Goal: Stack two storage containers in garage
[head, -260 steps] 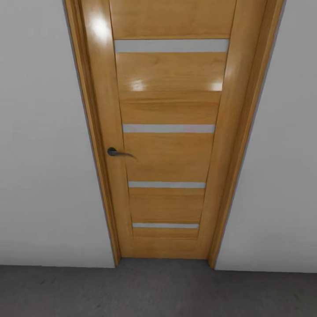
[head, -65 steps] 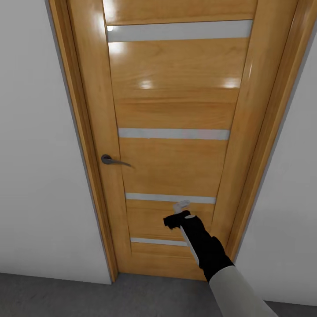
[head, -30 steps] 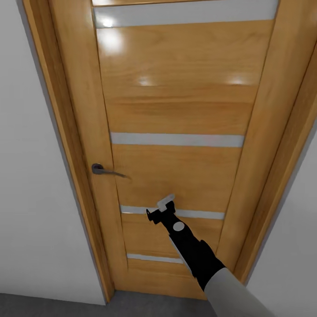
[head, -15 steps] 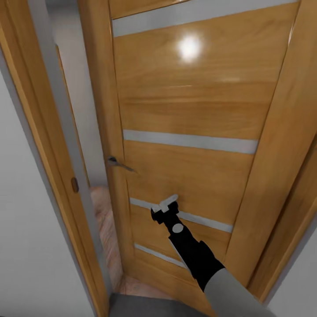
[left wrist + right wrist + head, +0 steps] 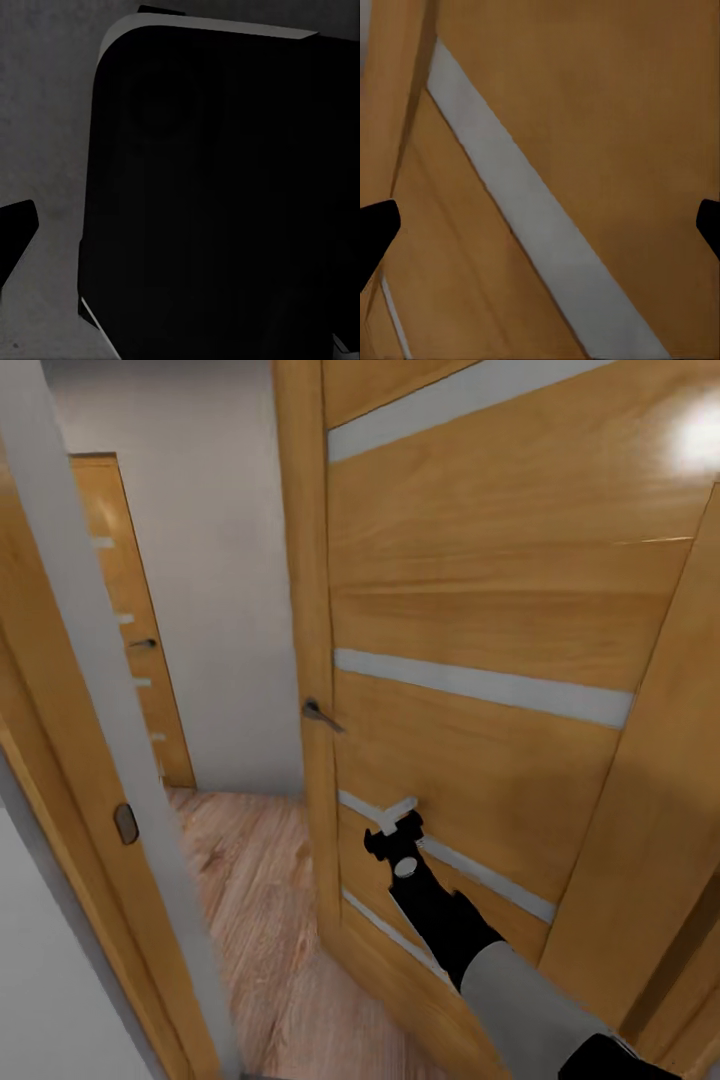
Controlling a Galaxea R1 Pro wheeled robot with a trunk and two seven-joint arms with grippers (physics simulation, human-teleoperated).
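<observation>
The right end effector [image 5: 398, 822], on its black forearm with a pale grey sleeve, rests against the lower part of the honey-coloured wooden door with frosted strips [image 5: 480, 620], its tip on a frosted strip at about 5 o'clock from the dark metal lever handle [image 5: 320, 714]; in the right wrist view its two black fingertips [image 5: 376, 232] stand wide apart at either edge. The door stands ajar, and through the gap at 9 o'clock lie a light wood-plank floor [image 5: 250, 880], a pale grey wall [image 5: 215, 580] and a second wooden door [image 5: 135, 630]. The left wrist view is mostly dark, with dark grey mottled concrete floor [image 5: 45, 112] and one black fingertip [image 5: 15, 225], so I cannot tell how the left end effector stands.
</observation>
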